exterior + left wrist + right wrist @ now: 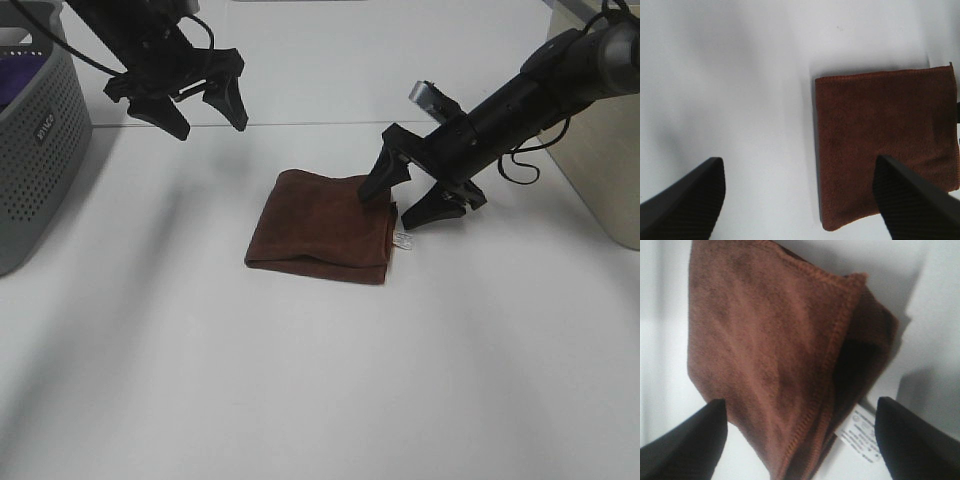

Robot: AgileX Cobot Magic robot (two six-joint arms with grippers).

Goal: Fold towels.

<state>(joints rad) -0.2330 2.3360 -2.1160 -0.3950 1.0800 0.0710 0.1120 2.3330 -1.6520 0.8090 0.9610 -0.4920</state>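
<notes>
The brown towel (322, 227) lay folded into a thick square near the middle of the white table (300, 380), its stitched hem running along the open edges and a small white tag (402, 240) poking out midway along the right edge. You had the right gripper (408, 195) low at that edge, jaws spread wide, one finger resting on or just over the towel's edge and the other out past it above the tag; nothing was pinched between them. Its wrist view showed the layers gaping slightly at that edge, hem edges stacked but not quite flush. Your left gripper (205, 108) hung well above and behind the towel, jaws also apart and empty, the cloth in plain sight below it. A grey perforated basket (40, 140) stood at the far left edge, something purple inside.

The cloth looked soft, light and limp, likely to sag and slide open if lifted by a single layer. Should another fold be wanted, the safer hold would probably be at two neighbouring corners, pinching every layer through the hem, clear of the tag.
</notes>
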